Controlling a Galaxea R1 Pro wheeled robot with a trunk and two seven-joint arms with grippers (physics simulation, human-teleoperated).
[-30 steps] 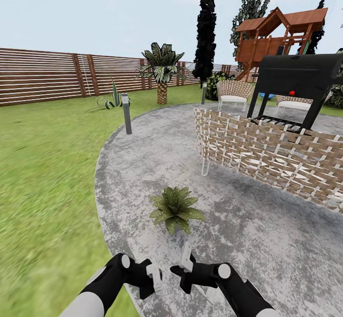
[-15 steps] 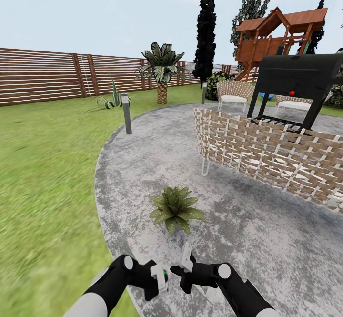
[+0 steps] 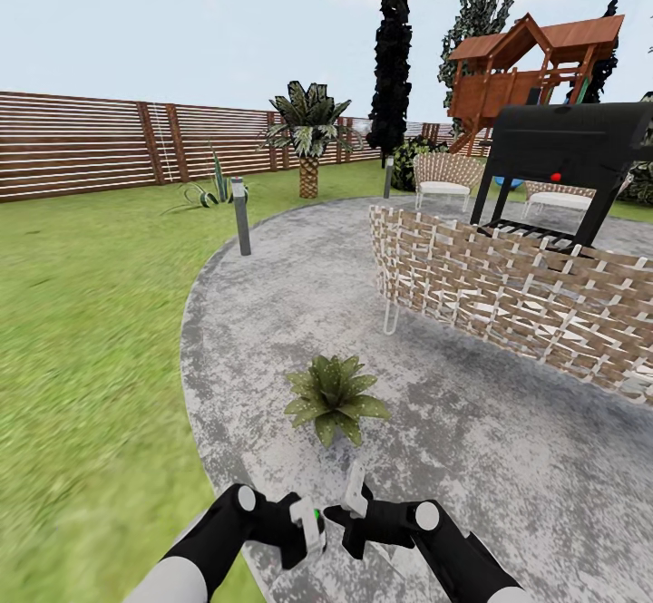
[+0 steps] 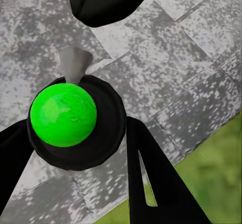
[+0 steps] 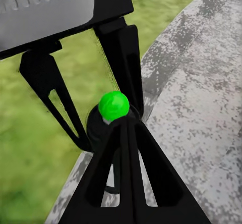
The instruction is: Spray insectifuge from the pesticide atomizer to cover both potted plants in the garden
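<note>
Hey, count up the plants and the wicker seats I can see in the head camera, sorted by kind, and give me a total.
Potted plants on the stone patio: 1
Palms by the fence: 1
Spiky agave clumps in the grass: 1
Wicker seats: 3, the near one, and two behind
Total: 6
</note>
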